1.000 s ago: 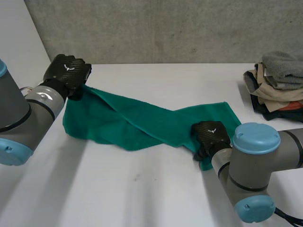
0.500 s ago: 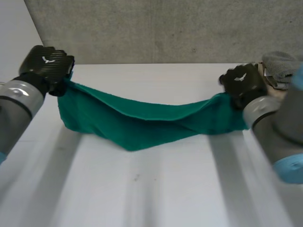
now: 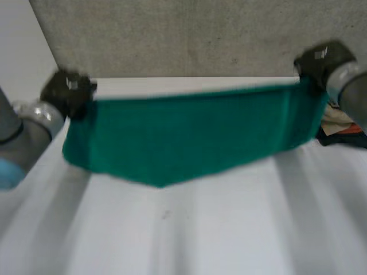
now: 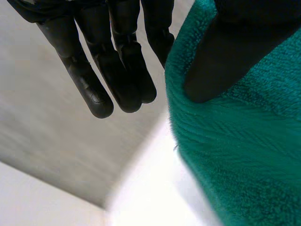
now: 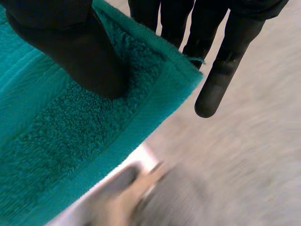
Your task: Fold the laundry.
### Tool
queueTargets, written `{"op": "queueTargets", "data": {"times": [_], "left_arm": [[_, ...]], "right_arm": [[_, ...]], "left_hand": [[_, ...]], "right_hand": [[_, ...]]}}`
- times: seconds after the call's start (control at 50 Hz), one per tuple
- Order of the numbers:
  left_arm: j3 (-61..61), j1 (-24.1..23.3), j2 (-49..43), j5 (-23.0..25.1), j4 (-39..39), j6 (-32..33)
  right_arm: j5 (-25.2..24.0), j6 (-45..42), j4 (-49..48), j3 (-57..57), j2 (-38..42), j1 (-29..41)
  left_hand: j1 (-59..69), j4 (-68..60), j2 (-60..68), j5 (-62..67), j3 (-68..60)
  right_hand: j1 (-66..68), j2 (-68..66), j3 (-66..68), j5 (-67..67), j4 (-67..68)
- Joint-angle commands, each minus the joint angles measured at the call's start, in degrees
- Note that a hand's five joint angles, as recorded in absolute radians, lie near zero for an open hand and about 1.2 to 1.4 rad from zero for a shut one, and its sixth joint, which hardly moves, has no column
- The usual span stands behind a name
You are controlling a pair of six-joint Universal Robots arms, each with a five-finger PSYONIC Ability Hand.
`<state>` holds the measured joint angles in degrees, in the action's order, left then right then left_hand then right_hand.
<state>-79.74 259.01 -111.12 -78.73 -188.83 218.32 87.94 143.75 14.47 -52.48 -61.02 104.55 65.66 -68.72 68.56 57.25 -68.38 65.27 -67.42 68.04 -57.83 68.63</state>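
left hand: my left hand pinches one top corner of the green towel. The left thumb is flat on the near face. The left fingers are straight, behind and just past the edge.
why held so: a corner pinch lets the cloth hang flat and open, I judge, ready for a fold.
towel: it is up in the air, stretched wide between both my hands. The top edge is taut and level. The lower edge sags to a point near the white table; can't tell if it touches.
right hand: my right hand pinches the other top corner. The right thumb presses into the pile, and the right fingers are straight behind the corner tip.
clothes pile: the clothes pile sits just beside the towel's right end, clear of the fold area.
risk: the thumb-only pinch looks shallow, so a corner might slip.
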Motion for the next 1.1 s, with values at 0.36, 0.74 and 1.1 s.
{"op": "queueTargets", "data": {"times": [0.36,0.74,1.1], "left_arm": [[2.9,-2.8,-1.1,-9.6,-26.9,-7.5],[-34.0,-3.7,13.6,-7.1,-13.3,2.2],[-33.5,-2.7,24.1,0.6,15.6,12.6]], "right_arm": [[-3.8,11.6,-44.4,-4.2,4.3,1.1],[-9.1,-0.6,-15.5,-34.4,-5.0,-1.6],[-6.9,-17.3,1.9,-43.3,-18.4,-7.3]], "left_hand": [[14.3,-11.3,11.4,12.7,-11.6],[14.3,-11.3,11.4,12.7,-11.6],[14.3,-11.3,11.4,12.7,-11.6]], "right_hand": [[14.7,-12.6,12.0,-12.2,11.4],[14.7,-12.6,12.0,-12.2,11.4],[14.7,-12.6,12.0,-12.2,11.4]]}}
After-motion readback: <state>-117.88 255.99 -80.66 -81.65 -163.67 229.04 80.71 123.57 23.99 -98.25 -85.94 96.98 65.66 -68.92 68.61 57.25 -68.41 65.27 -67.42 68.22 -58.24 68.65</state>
